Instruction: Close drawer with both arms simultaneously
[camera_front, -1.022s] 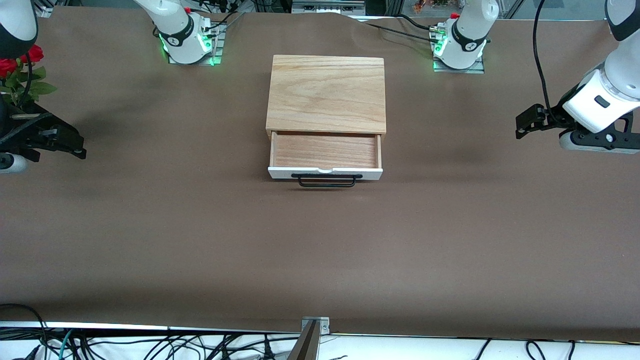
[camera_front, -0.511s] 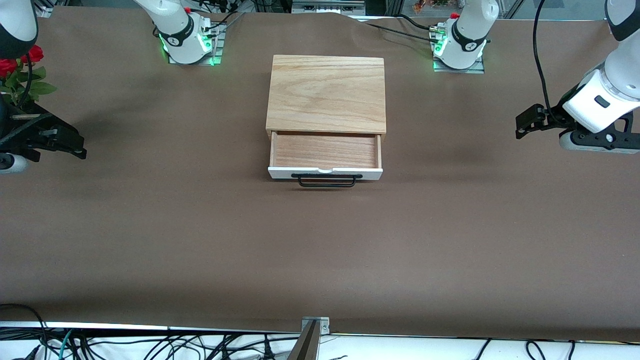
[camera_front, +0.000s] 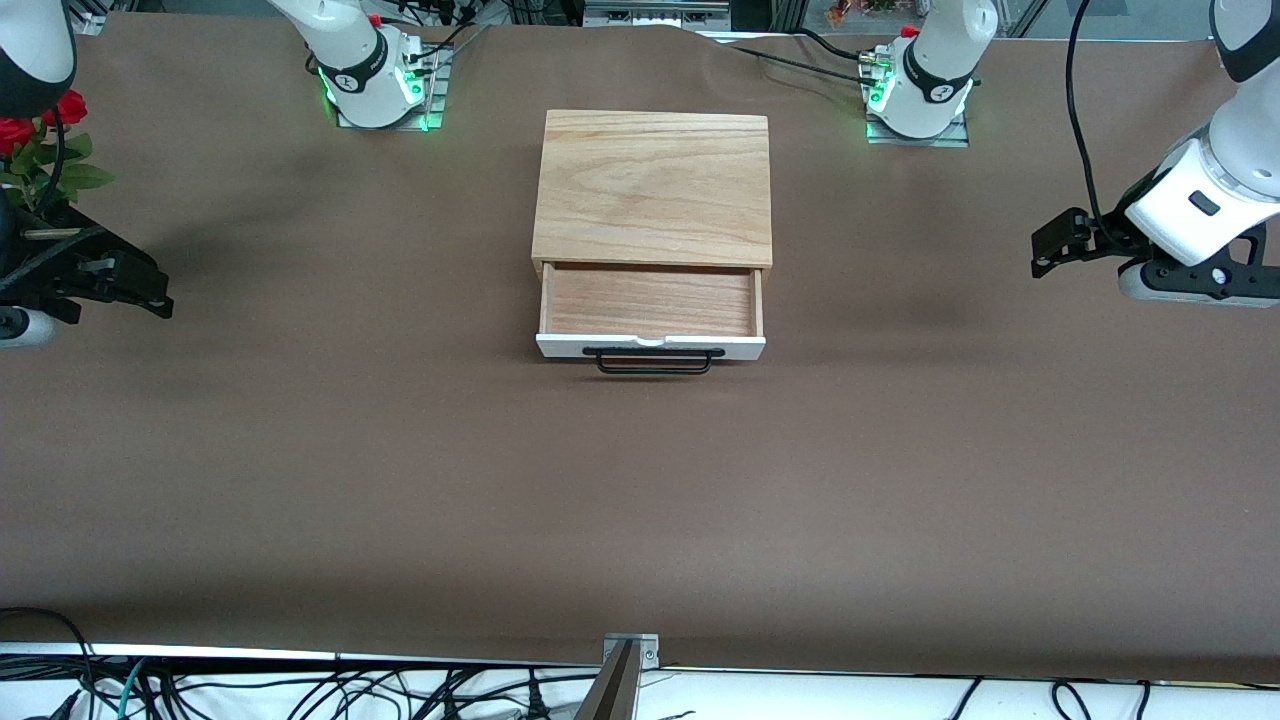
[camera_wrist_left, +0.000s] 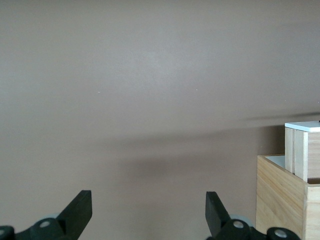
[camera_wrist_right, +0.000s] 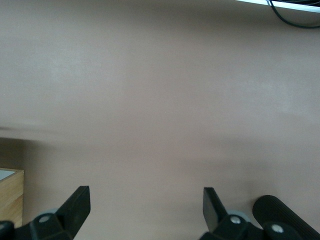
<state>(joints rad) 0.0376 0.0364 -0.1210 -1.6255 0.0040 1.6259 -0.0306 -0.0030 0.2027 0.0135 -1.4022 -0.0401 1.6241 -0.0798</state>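
Shallow light-wood drawer (camera_front: 651, 312) with white front panel and black wire bar handle (camera_front: 653, 361): pulled out of light-oak box (camera_front: 653, 187), facing front camera. Box sits mid-table near robots' edge, between green-lit arm bases.

Left black two-finger gripper (camera_front: 1060, 243): in air over brown tabletop (camera_front: 400, 480) at left arm's end, well apart from drawer; fingers (camera_wrist_left: 80, 209) spread wide, empty.

Right black two-finger gripper (camera_front: 135, 288): over right arm's end of tabletop, by red artificial roses (camera_front: 45, 140); fingers (camera_wrist_right: 79, 201) apart, empty.
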